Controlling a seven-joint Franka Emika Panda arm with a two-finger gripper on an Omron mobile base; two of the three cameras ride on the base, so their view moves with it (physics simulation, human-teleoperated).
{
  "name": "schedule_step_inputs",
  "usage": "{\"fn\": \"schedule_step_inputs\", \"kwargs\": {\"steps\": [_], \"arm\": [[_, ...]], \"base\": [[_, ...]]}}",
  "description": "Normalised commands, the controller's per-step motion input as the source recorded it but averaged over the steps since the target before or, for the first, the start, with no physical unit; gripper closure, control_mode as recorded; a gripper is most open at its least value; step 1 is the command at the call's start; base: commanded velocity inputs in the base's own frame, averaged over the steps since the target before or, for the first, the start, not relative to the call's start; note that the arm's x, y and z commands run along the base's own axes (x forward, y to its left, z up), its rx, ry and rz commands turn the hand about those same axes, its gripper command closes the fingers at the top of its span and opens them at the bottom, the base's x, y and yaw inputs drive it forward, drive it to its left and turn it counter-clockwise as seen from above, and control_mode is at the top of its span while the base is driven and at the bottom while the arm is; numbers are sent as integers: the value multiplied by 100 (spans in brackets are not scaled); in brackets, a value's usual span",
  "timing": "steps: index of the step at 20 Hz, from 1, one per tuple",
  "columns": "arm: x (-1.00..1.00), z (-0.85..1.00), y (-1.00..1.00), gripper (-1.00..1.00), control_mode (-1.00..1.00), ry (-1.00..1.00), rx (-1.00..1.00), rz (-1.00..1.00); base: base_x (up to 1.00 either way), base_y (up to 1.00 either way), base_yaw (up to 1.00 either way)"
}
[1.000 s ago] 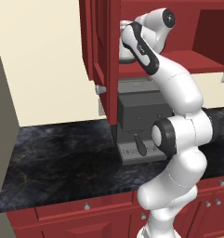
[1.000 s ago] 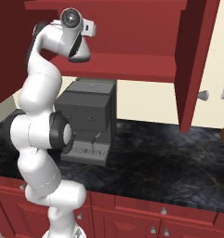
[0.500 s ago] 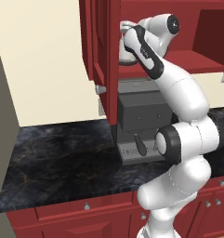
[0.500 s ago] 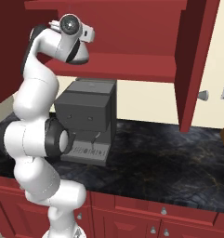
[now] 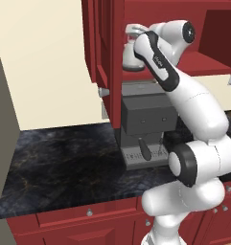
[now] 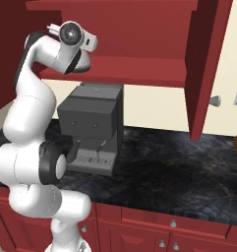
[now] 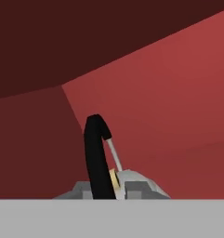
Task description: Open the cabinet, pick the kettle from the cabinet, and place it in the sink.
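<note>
The dark red wall cabinet (image 5: 105, 48) stands open, and its right door (image 6: 206, 64) swings out over the counter. A small silver-white kettle (image 5: 130, 57) sits at the left end of the cabinet shelf (image 6: 139, 69). My gripper (image 5: 137, 36) reaches into the cabinet and sits at the kettle's top, its fingers hidden by my forearm. In the hand view the kettle's black arched handle (image 7: 97, 153) rises close in front, above the grey body (image 7: 136, 183). Whether the jaws grip it cannot be made out. The sink is out of view.
A boxy grey coffee machine (image 5: 145, 124) (image 6: 93, 125) stands on the dark marble counter (image 5: 64, 162) (image 6: 179, 162), right under the cabinet and beside my arm. Red base drawers (image 6: 159, 226) run below the counter. A beige wall (image 5: 45, 62) lies to the left.
My wrist has sunk a little and turned while the hand stays inside the cabinet at the kettle. The kettle has moved a little toward the shelf's front; the doors have not moved.
</note>
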Motion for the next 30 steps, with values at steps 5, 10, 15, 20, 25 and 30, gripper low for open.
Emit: {"fn": "schedule_step_inputs", "kwargs": {"steps": [5,10,15,20,25,30], "arm": [[-56,0,-16,100,-100,0,0,0],[-59,0,-16,100,-100,0,0,0],[-61,0,-15,100,-100,0,0,0],[-63,-2,-19,100,-100,0,0,0],[-66,-3,-22,100,-100,0,0,0],[-67,-3,-22,100,-100,0,0,0]], "base": [[0,0,0],[0,0,0],[0,0,0],[0,0,0],[0,0,0],[0,0,0]]}}
